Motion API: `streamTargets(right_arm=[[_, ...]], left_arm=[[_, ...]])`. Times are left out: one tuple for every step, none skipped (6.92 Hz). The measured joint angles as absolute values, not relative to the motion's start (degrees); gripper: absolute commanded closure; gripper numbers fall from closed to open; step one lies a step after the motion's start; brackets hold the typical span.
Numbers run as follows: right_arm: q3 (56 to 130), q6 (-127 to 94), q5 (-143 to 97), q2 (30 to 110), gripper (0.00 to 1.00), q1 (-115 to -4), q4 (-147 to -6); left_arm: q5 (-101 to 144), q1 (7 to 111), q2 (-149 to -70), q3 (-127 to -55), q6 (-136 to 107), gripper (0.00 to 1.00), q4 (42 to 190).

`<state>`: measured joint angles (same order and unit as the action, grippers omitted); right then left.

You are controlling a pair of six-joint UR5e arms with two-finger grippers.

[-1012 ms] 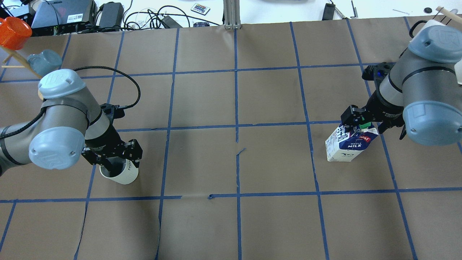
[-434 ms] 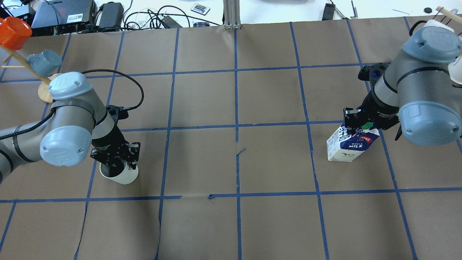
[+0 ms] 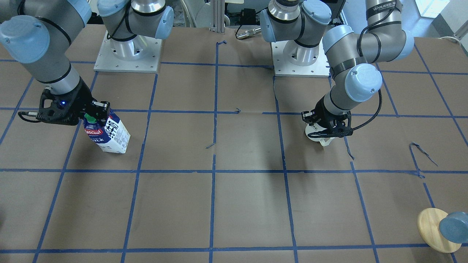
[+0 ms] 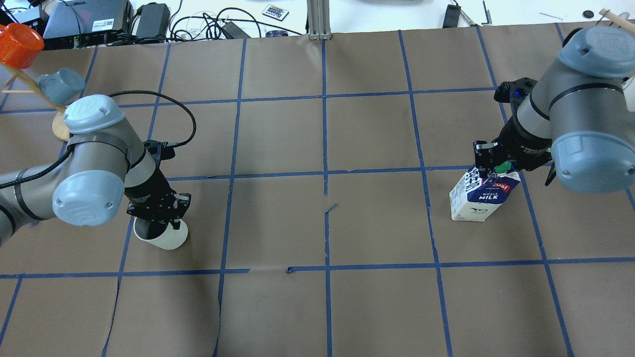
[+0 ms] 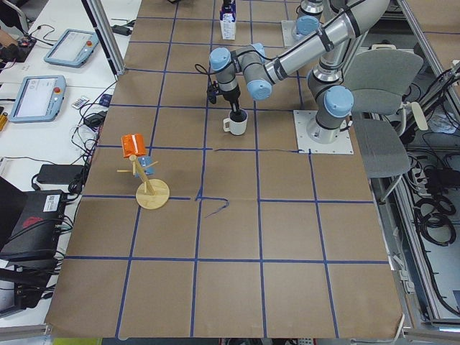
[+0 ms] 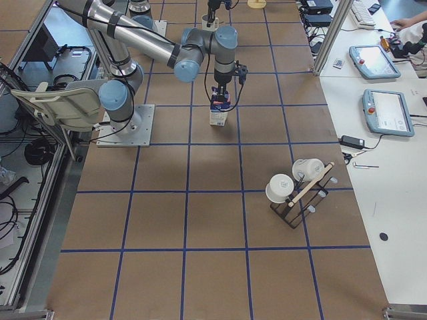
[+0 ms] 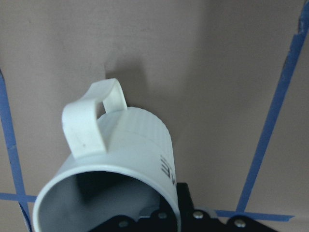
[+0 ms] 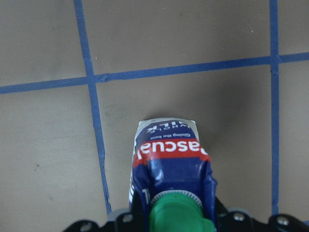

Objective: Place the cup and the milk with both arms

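Though hidden overhead, cup (image 4: 168, 239) handle (image 7: 90, 123) wrist-side.

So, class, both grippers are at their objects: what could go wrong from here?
1. The left gripper pinches the cup by one wall only, a quarter-turn from the handle; lifted, it may tilt or slip.
2. The right gripper sits at the top of the milk, by the green cap; it could swing or topple.

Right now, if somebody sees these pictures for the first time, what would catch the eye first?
On the taped brown table, the left claw grips the rim of the white cup on the robot's left side. Far across, on its right side, the right claw is closing on the top of the blue milk carton.
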<state>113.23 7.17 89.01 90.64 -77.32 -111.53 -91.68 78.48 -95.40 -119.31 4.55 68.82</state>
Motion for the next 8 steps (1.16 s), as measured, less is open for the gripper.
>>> streamTargets(right_arm=[[110.3, 7.0, 88.9, 90.5, 0.7, -78.0, -108.6], [108.1, 6.9, 88.9, 90.3, 0.74, -78.8, -106.1], [107.2, 6.9, 88.9, 90.1, 0.8, -79.3, -104.6], [106.5, 6.9, 88.9, 90.1, 0.85, -79.5, -103.8], [105.8, 6.9, 88.8, 90.1, 0.86, -79.6, -103.0], [104.8, 7.0, 88.6, 90.1, 0.86, -79.7, -101.9], [103.2, 7.1, 88.2, 90.0, 0.86, -80.2, -100.8], [101.1, 7.2, 87.9, 89.5, 0.86, -81.2, -100.1]], left_arm=[[-91.4, 79.5, -95.8, -116.8, 1.6, 1.0, 69.1], [-90.3, 82.3, -96.7, -113.3, -4.7, 1.0, 69.8], [-88.0, 85.7, -97.7, -110.7, -13.4, 1.0, 70.4], [-85.5, 89.2, -99.0, -108.7, -23.1, 1.0, 70.4], [-83.9, 92.3, -100.3, -107.1, -30.5, 1.0, 70.2], [-82.7, 95.7, -101.7, -105.7, -37.6, 1.0, 69.9], [-82.0, 98.9, -102.7, -104.5, -43.3, 1.0, 69.5], [-81.6, 101.4, -103.9, -103.5, -46.5, 1.0, 68.8]])
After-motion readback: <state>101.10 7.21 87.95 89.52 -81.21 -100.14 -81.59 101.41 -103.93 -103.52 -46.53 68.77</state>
